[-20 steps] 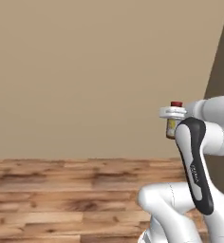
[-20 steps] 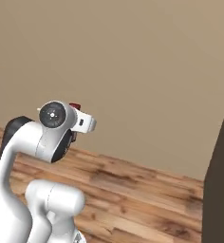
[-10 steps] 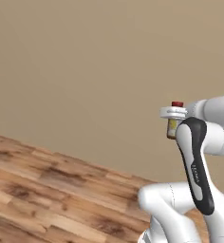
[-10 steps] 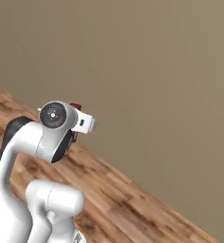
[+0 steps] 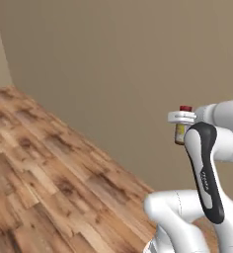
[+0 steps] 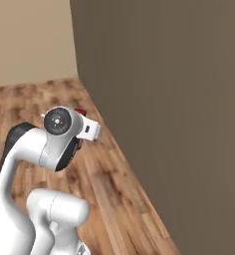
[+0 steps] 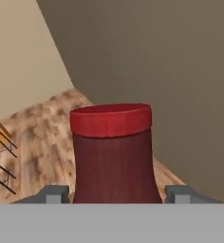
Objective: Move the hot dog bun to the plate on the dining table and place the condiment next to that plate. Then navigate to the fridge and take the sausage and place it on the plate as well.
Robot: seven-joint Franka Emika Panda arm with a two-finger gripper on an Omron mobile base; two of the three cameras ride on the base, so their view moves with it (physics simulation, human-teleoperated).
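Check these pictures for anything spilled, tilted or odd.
Nothing stands out. The bottle sits upright between the gripper's fingers, its red cap on, with nothing spilled on the wooden floor by the wall.

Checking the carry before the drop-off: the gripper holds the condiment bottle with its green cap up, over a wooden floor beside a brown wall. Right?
Not quite: the cap is red, not green, as the hand view shows. The gripper does hold the condiment bottle cap up, over the wooden floor beside the brown wall.
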